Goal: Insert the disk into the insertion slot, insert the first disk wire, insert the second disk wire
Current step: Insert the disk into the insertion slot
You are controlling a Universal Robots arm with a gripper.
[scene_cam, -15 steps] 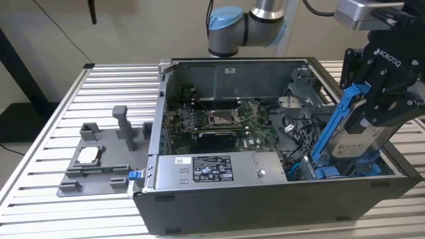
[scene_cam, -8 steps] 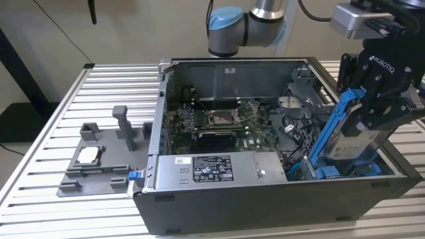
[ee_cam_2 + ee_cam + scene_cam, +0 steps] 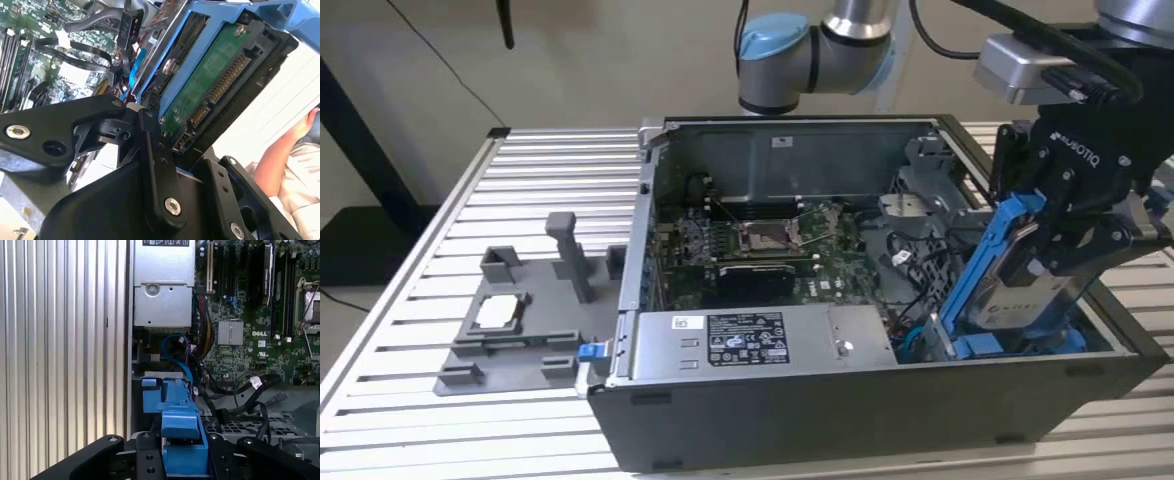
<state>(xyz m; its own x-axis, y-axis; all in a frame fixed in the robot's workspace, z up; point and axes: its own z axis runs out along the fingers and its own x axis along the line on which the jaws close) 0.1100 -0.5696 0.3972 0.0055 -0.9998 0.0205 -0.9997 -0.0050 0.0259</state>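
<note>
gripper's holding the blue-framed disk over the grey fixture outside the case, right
No. In the exterior view the gripper holds the blue-framed disk tilted into the open case, at that view's right; the grey fixture sits outside, at its left.

Disk (image 3: 1017,290) above insertion slot (image 3: 987,347), inside case (image 3: 854,400)

Slatted metal table (image 3: 414,300) below a plain beige wall (image 3: 587,60).
In the exterior view the ribbed aluminium table fills the lower left; the wall spans the upper left (evenly lit), with a slanting black post (image 3: 367,140) and pale floor (image 3: 334,325) at the left edge.
</note>
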